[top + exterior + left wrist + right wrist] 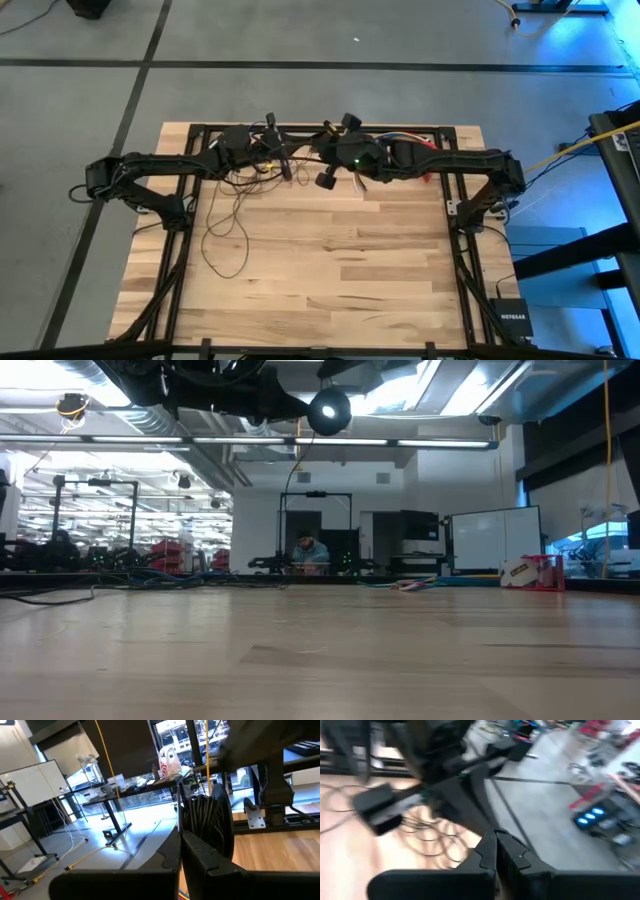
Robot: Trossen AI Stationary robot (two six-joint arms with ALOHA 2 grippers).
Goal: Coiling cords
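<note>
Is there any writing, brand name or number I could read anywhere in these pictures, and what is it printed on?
"NETGEAR": white letters on the small flat black box lying on the right edge of the light wooden table, high view.
White plastic bag with a red round mark on the far bench, left wrist view: no letters readable.
White board in the room behind, low view: nothing readable.
Nothing else legible.

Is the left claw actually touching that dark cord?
Cannot tell. In the high view the left gripper overlaps the cords, but no view shows contact or gap plainly.
</note>
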